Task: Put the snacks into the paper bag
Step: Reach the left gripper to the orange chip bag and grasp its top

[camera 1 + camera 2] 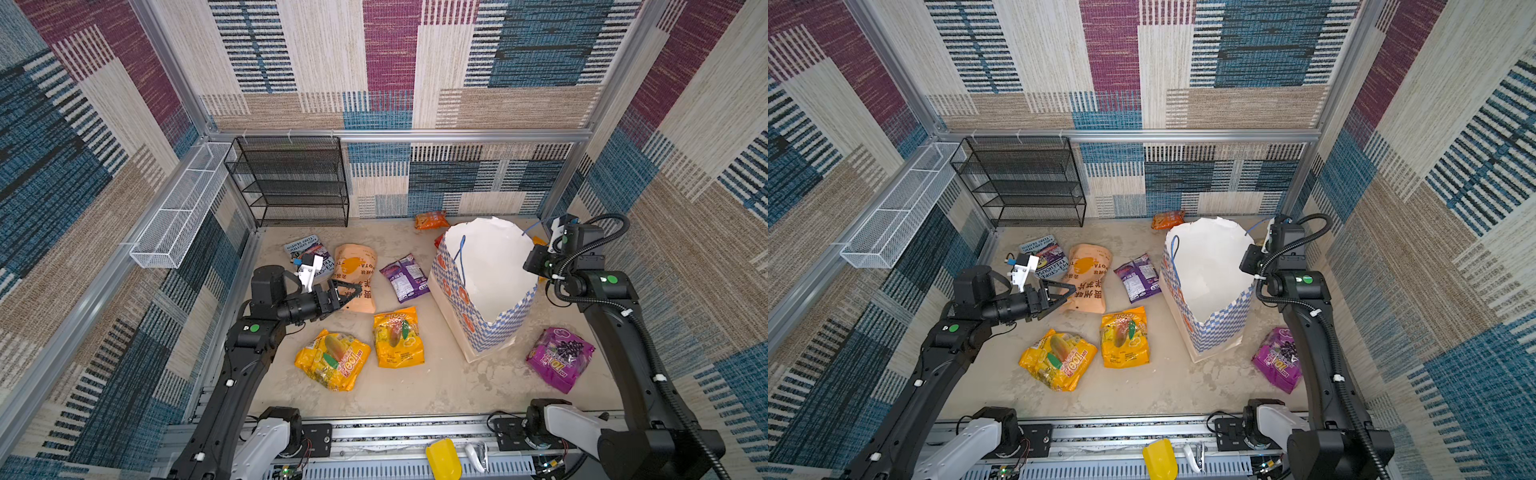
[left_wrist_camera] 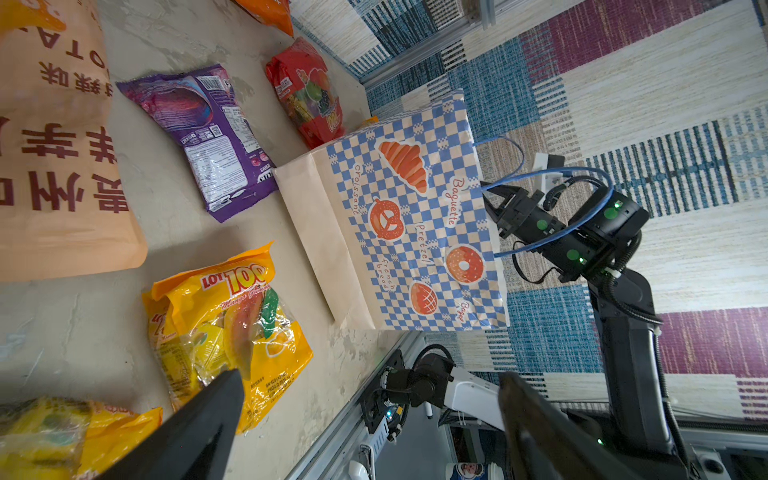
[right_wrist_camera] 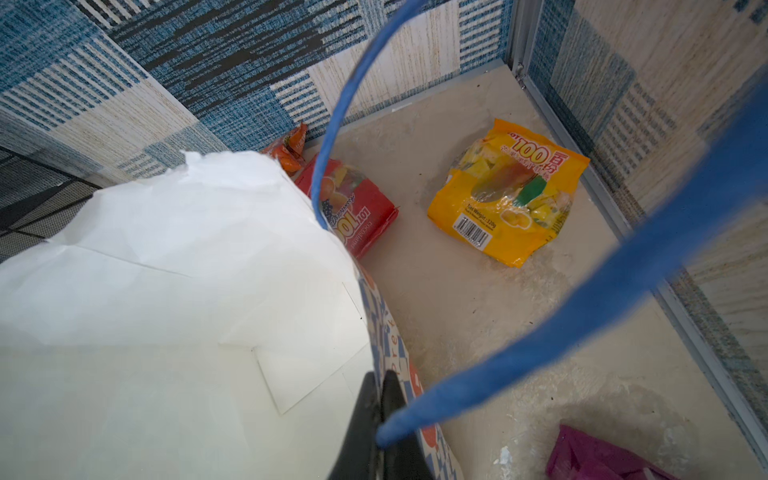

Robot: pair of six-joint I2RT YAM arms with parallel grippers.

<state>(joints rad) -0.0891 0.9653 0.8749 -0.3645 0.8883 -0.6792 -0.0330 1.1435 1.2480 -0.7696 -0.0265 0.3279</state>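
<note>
Right tool: fingers together, clamped on rim of paper bag; blue cord handle looped over it. Left tool: jaws wide apart, empty, above near end of pale orange packet, left half of desk. Bag upright, mouth open, right half of desk; no packet visible inside. Yellow packet mid-desk, near bag; red packet behind bag. Step judged: steady mouth for loading. Pinch rim only, pull gently outward, avoid tipping bag or tearing paper.
</note>
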